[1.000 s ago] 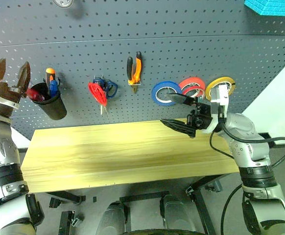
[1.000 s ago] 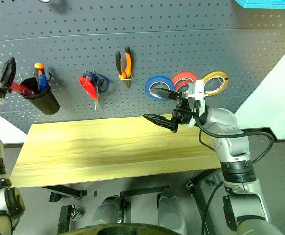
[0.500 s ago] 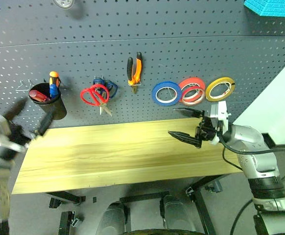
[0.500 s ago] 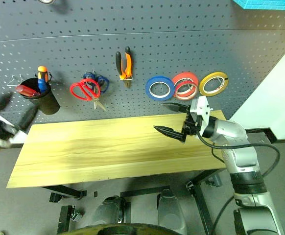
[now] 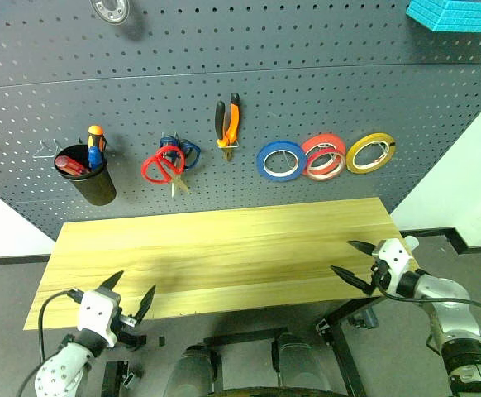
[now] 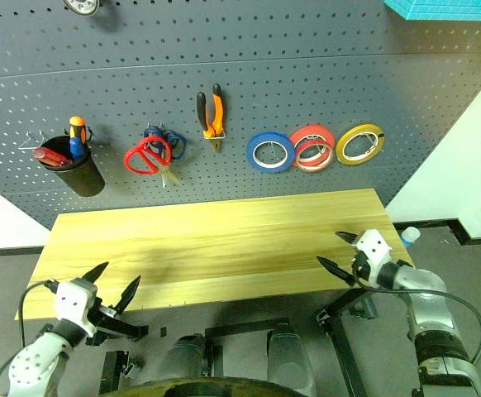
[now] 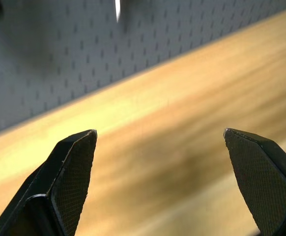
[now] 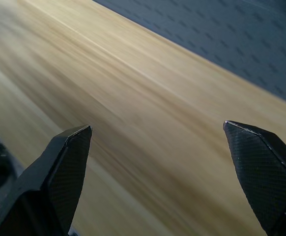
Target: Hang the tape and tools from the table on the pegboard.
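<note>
Up on the pegboard [image 5: 307,74] hangs the tape [image 5: 326,162] (both jaws wide, empty, low).

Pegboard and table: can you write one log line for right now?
dark grey pegboard: orange-and-black pliers, red scissors, thin red tape ring hung | light wood table: bare | left tool: open | right tool: open

both arms low, left pincer [image 5: 130,296] and right pincer [image 5: 352,263] spread, empty.
</note>
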